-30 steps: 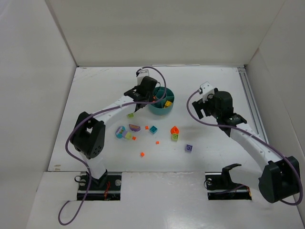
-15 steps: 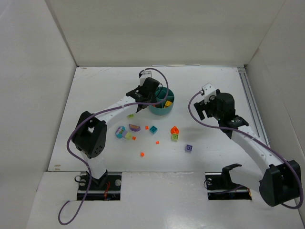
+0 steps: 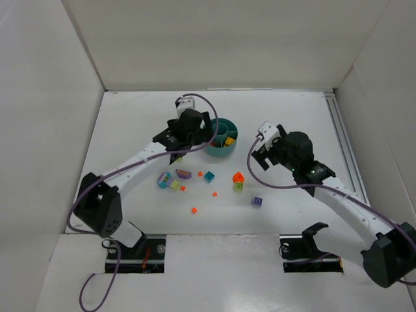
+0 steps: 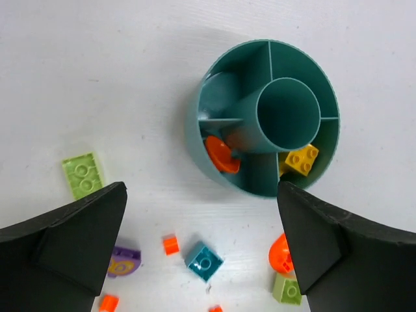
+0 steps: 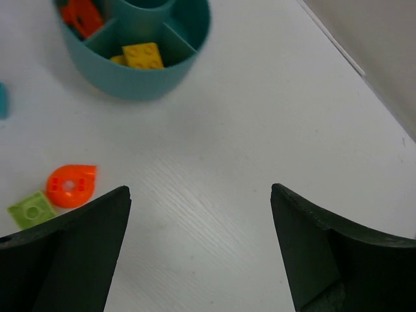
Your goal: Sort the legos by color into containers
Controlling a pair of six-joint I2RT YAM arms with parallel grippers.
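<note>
Over counter [image 3: 123, 117], my L claw [image 4: 201, 195] is still hovering by the dish [image 4: 195, 130], jaws wide apart, empty. Orange lego [image 4: 220, 156] sits in one wedge, prob just dropped; yellow brick [image 4: 299, 159] in a separate wedge. My R claw [image 5: 199, 192] has shifted in toward orange round piece [image 5: 71, 185], also spread, empty. Most others loose, so early in the sort.

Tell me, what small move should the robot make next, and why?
Probably the right gripper, open and empty, should shift toward the orange piece loose on the table and lower over it; the dish already holds an orange brick in one section.
</note>
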